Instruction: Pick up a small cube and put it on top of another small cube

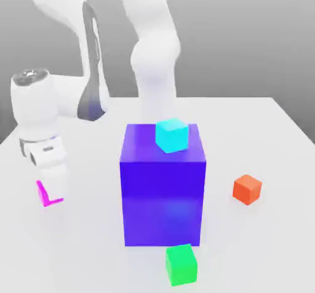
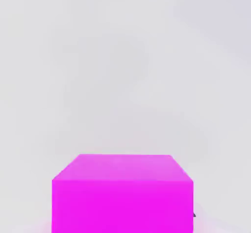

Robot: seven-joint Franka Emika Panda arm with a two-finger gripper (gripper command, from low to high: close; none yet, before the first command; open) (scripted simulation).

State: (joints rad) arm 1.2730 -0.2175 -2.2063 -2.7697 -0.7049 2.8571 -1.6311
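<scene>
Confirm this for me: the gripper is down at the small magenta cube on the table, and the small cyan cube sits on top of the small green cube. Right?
Not quite. The small cyan cube sits on top of the big blue-purple block, not on the small green cube, which lies bare on the white table in front of that block, as the exterior view shows. The gripper is indeed down at the small magenta cube.

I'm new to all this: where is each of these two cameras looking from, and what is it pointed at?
Exterior view: off the arm, raised, looking down across the white table at the big blue-purple block, the cyan cube on top of it, the orange-red cube and the green cube; the white arm and its gripper show at the exterior view's left.
Hand view: on the hand, close to the magenta cube on the table.
Shared: the magenta cube, which the gripper is shut on, and the table.
</scene>
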